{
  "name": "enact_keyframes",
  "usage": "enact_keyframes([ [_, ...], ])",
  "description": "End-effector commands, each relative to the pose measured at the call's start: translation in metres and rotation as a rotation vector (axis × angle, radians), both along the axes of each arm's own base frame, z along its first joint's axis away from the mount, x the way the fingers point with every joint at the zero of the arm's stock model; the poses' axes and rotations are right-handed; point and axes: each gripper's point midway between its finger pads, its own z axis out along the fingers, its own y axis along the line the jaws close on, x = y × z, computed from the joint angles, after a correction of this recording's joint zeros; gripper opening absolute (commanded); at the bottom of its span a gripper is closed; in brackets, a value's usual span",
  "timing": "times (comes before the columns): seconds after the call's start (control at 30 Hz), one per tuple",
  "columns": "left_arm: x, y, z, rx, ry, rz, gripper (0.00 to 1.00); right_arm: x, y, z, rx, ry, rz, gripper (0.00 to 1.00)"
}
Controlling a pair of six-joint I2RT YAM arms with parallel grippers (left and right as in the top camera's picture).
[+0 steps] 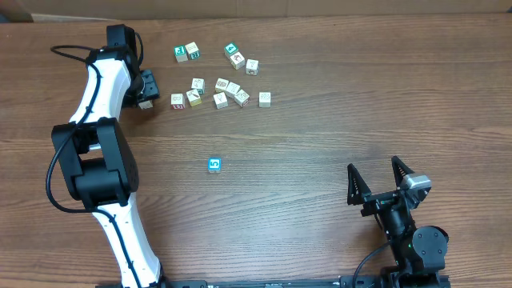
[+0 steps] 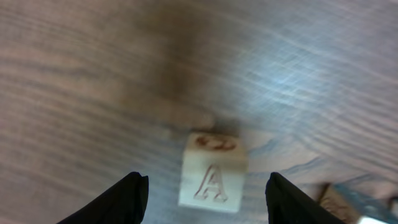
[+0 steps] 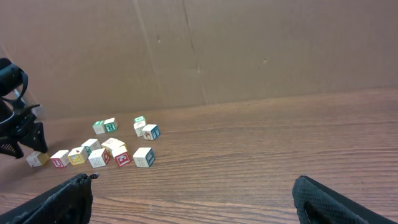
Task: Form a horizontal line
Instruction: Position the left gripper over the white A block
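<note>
A blue-faced cube with a white "5" [image 1: 214, 165] stands alone mid-table. No row of four cubes with it shows. Whitish picture cubes [image 1: 221, 100] lie in a loose cluster at the back, and green-faced cubes [image 1: 182, 53] lie behind them. My left gripper [image 1: 146, 90] is open at the cluster's left end. In the left wrist view a whitish cube with an "A" [image 2: 213, 180] sits on the table between the open fingers [image 2: 208, 200], untouched. My right gripper [image 1: 382, 180] is open and empty at the front right, and its fingers [image 3: 199, 202] frame bare table.
The cluster [image 3: 102, 152] and the left gripper [image 3: 18, 134] show far off in the right wrist view, in front of a cardboard wall [image 3: 249, 50]. The left arm [image 1: 100, 120] runs up the table's left side. The wooden table [image 1: 320, 136] spans the view.
</note>
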Motion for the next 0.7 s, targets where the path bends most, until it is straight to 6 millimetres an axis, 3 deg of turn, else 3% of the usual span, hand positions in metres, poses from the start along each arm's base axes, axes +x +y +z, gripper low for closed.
enact_keyframes([
  [0.0, 0.002, -0.007, -0.005, -0.025, 0.0, -0.057, 0.58, 0.0, -0.001, -0.002, 0.002, -0.002, -0.003, 1.0],
  [0.67, 0.0, -0.004, -0.017, -0.007, -0.002, -0.058, 0.5, 0.0, -0.001, -0.002, 0.002, -0.001, -0.003, 1.0],
])
